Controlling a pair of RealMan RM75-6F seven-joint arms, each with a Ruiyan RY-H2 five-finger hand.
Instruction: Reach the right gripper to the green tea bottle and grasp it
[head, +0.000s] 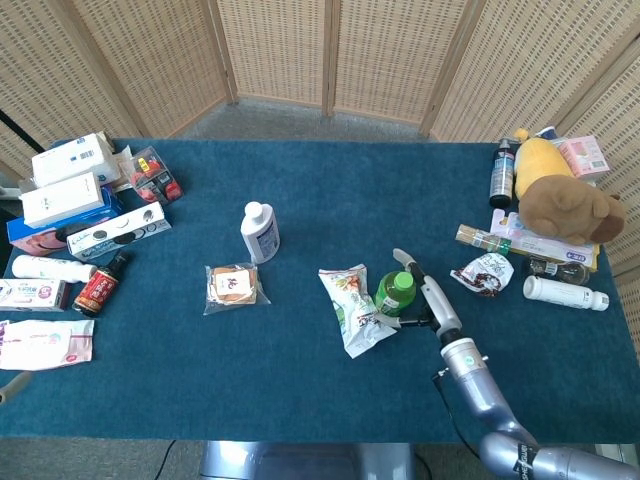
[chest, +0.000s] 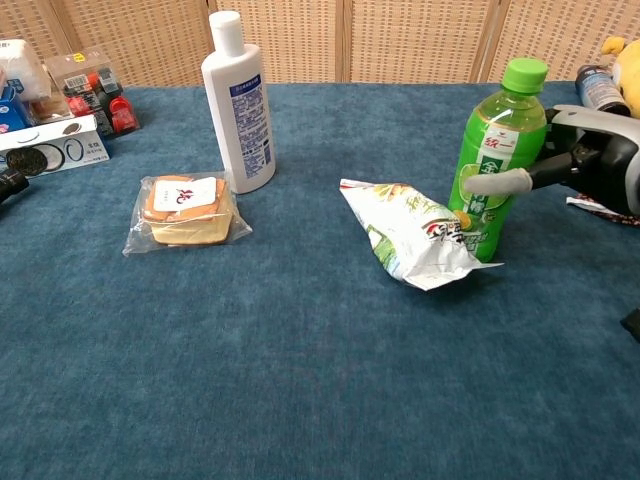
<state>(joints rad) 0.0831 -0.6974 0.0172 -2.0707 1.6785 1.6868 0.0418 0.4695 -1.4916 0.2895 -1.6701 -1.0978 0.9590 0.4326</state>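
Green plastic tea bottle w/ green cap (chest: 497, 160) stands upright, center-right of frame, touching a crinkled snack bag (chest: 418, 233). Right hand (chest: 585, 155) sits open beside it (one finger across the label, not clamped). Next: wrap fingers, squeeze.

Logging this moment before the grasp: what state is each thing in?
green tea bottle: upright, capped, snack bag against its base.
right hand: beside the bottle, one finger across its front, not yet wrapped.
snack bag: lying flat, sealed.
white lotion bottle: upright, capped.
sandwich pack: flat, sealed.
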